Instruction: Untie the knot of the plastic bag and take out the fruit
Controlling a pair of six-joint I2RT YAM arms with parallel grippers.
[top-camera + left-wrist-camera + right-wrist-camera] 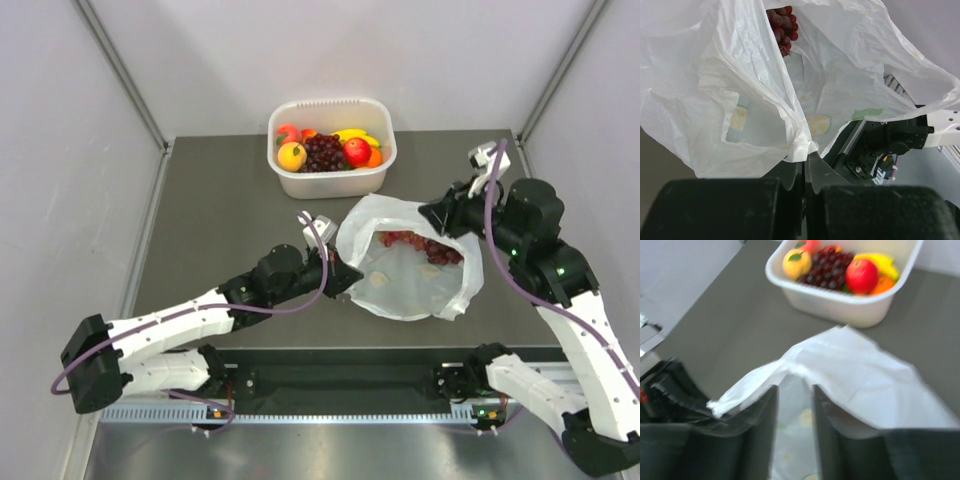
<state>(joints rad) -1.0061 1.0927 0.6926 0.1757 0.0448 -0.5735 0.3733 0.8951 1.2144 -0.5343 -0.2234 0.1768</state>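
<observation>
The plastic bag (410, 285) lies in the middle of the table with its mouth spread wide. A dark red grape bunch (420, 245) rests inside it and also shows in the left wrist view (782, 22). No knot shows. My left gripper (345, 275) is shut on the bag's left rim (790, 145), its tips (807, 155) pinching the thin plastic. My right gripper (435, 215) is at the far right rim. In the right wrist view its jaws (794, 387) stand apart, the bag's edge (860, 385) draped across their tips and its inside visible between them.
A white tub (335, 180) stands at the back centre, holding a yellow-orange fruit (292, 155), dark grapes (322, 152), a red apple (357, 151) and bananas (352, 134). Grey walls close in the table on both sides. The arm bases sit at the near edge.
</observation>
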